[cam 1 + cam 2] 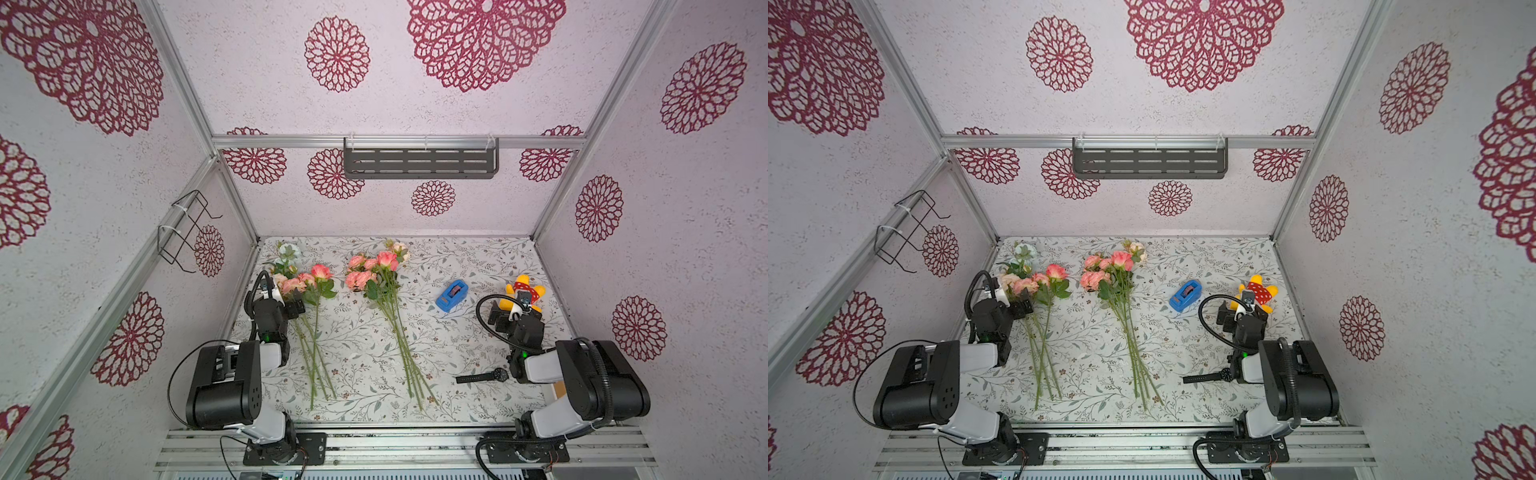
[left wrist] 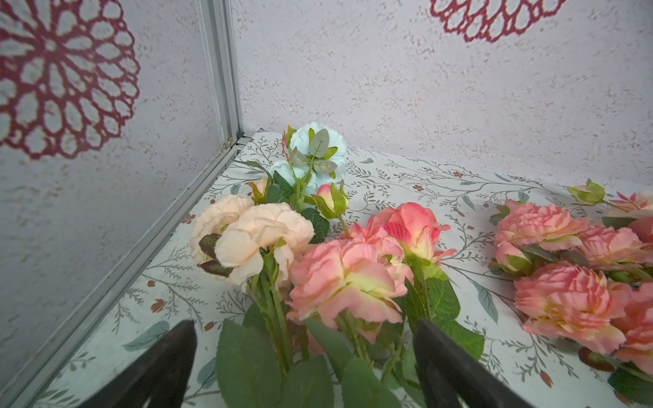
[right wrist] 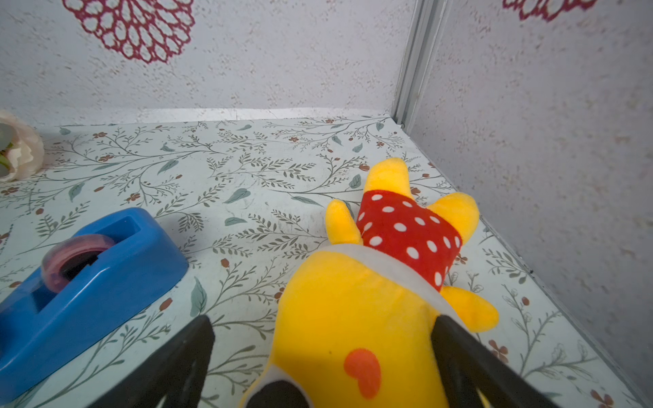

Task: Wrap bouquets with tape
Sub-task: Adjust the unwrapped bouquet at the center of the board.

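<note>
Jaws wide apart on both sides! Left gripper is spread over the blue-bloom bouquet, with its black fingers on either side of the leaves and stems just under the blooms. Nothing is pinched, and whether a finger brushes a leaf I can't tell. That bunch lies at nine o'clock on the table, blooms toward twelve, stems trailing to six.

Over to the right gripper, just as open, straddling the head of the yellow plush toy. The toy lies on the table at three o'clock, close to the side wall, red spotted dress pointing to twelve.

Second bouquet sits near the middle, a shade toward twelve and well apart from the first. Its pink heads point up at twelve and its long green stems run down to six, drifting toward five.

And the tape: a small roll with a reddish core, seated in the blue dispenser at two o'clock from centre. It stands between the second bouquet and the plush toy, near the right gripper but clear of it.

Black wristwatch lies flat at five o'clock, just beside the right arm.
</note>
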